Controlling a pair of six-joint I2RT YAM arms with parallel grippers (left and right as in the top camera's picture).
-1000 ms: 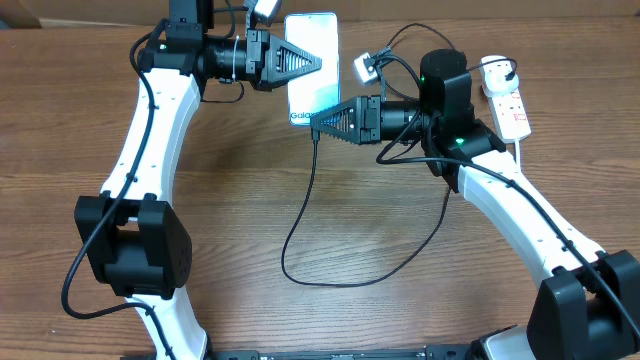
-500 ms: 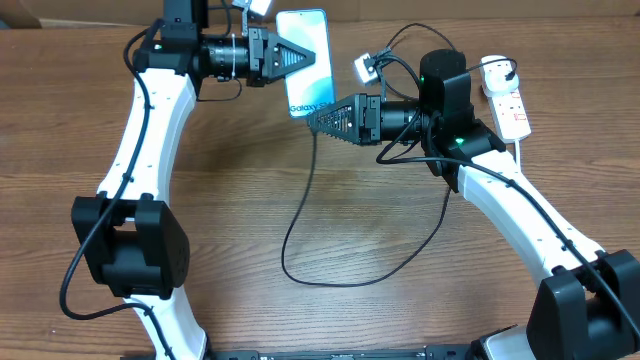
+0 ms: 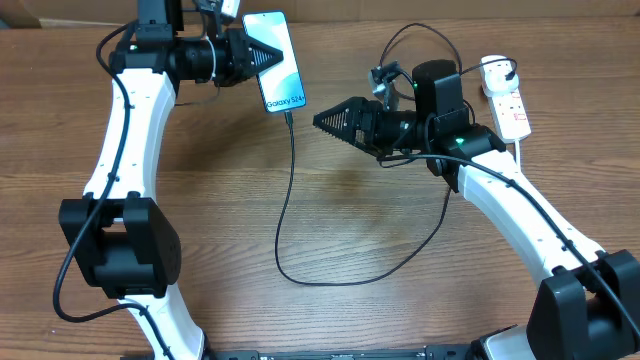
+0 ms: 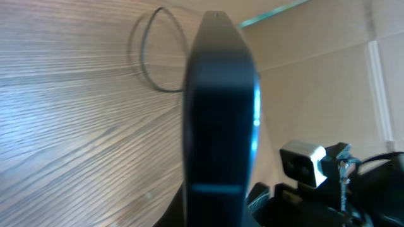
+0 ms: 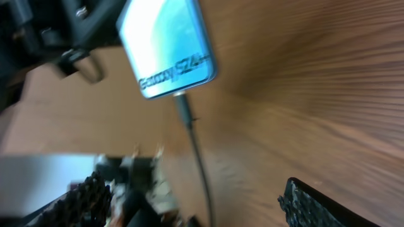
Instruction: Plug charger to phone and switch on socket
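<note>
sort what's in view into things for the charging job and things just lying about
For the job:
- phone, gripped by the left gripper
- charger, its tip at the phone's bottom edge
- socket, beside the right arm
- right gripper, open, holding nothing

Not part of it:
- wooden table underneath

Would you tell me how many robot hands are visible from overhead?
2. The left hand is at the top left, shut on the phone; the right hand is just right of the phone's lower end, open and empty. Neither is hidden.
</note>
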